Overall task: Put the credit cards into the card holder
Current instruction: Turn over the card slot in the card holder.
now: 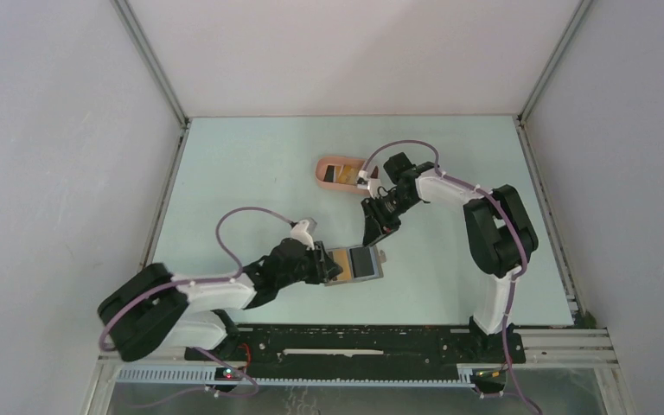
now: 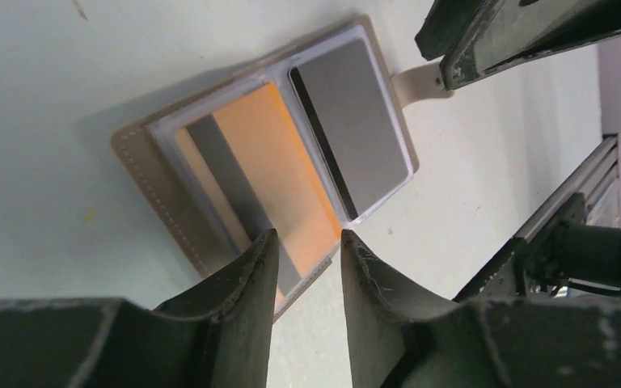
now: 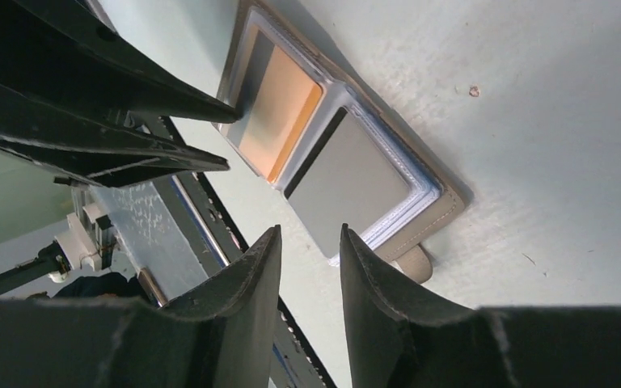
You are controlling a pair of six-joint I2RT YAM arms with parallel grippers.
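Observation:
The card holder (image 1: 372,275) lies open on the table, beige outside with clear pockets. An orange credit card (image 2: 279,153) sits in its left pocket and a grey credit card (image 2: 356,121) in the right one. My left gripper (image 2: 307,238) is open at the holder's near edge by the orange card (image 3: 283,113), nothing between its fingers. My right gripper (image 3: 307,233) is open too, just off the corner by the grey card (image 3: 348,182) and the snap tab (image 3: 412,263). In the top view the left gripper (image 1: 327,264) is at the holder's left, the right gripper (image 1: 372,235) above it.
A salmon-pink oval tray (image 1: 322,169) stands behind the right arm with a black card (image 1: 343,173) and other cards in it. The metal rail (image 1: 380,341) of the arm bases runs along the near table edge, close to the holder.

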